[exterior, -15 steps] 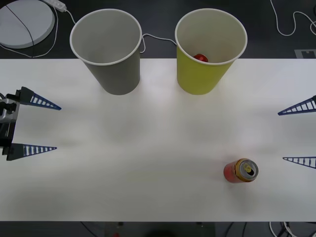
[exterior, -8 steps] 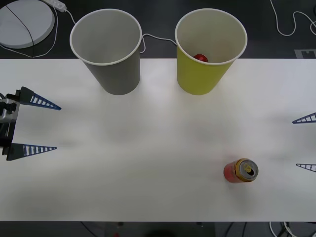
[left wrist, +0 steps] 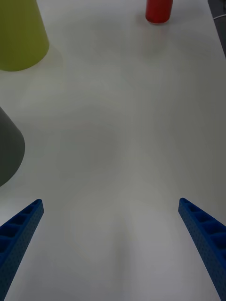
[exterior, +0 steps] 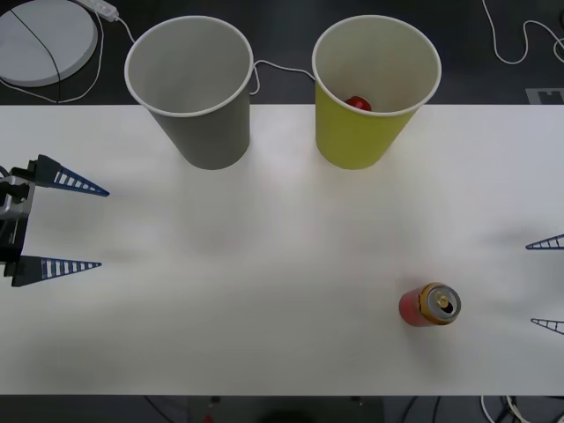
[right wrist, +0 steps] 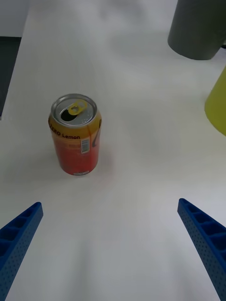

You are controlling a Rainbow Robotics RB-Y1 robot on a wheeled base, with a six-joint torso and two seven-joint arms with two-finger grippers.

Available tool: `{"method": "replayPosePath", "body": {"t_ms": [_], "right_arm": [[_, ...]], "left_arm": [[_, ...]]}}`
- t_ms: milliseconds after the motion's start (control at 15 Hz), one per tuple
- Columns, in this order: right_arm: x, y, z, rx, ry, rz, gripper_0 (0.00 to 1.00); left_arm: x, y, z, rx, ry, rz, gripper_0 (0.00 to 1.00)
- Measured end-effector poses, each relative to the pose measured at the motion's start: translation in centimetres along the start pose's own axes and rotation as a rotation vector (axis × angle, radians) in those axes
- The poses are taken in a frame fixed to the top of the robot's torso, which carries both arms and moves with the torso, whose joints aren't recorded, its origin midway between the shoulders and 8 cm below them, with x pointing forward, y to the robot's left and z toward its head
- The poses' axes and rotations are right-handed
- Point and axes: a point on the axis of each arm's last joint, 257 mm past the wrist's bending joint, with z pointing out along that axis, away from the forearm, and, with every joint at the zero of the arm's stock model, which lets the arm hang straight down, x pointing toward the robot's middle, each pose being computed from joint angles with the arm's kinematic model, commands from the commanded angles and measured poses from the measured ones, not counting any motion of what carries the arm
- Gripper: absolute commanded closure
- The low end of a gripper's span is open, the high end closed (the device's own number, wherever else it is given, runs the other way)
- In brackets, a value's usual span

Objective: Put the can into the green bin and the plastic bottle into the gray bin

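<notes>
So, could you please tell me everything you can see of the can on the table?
The can is a small red drink can with orange-yellow markings, the word "Lemon", a barcode and a shiny metal-looking top whose opening is punched, the yellow tab still on. It stands upright on the white table, toward the robot's right, nearer the robot than the green bin. Nothing touches it but the table; the open right gripper is off to its right.

Blue ribbed fingers on both arms of the robot

The left gripper (exterior: 99,227) has two tapered blue fingers (exterior: 75,182), slotted like ladders, on a black and grey metal mount behind them. The right gripper (exterior: 545,284) has matching pointed fingers (right wrist: 203,235) with honeycomb-like cells.
</notes>
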Motion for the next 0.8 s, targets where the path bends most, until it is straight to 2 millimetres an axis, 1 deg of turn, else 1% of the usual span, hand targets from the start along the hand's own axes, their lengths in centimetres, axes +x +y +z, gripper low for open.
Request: {"method": "replayPosePath", "body": {"t_ms": [133, 333, 600, 800], "right_arm": [[0.6, 0.6, -0.1, 0.010, -0.007, 0.026, 0.00], [1.2, 1.6, 0.6, 0.032, -0.059, 0.101, 0.00], [2.3, 2.6, 2.2, 0.069, -0.117, 0.150, 0.00], [2.6, 3.3, 3.9, 0.083, -0.151, 0.154, 0.00]], "left_arm": [[0.0, 0.0, 0.0, 0.000, 0.000, 0.000, 0.00], [0.0, 0.0, 0.0, 0.000, 0.000, 0.000, 0.00], [0.0, 0.0, 0.0, 0.000, 0.000, 0.000, 0.00], [0.0, 0.0, 0.0, 0.000, 0.000, 0.000, 0.00]]}}
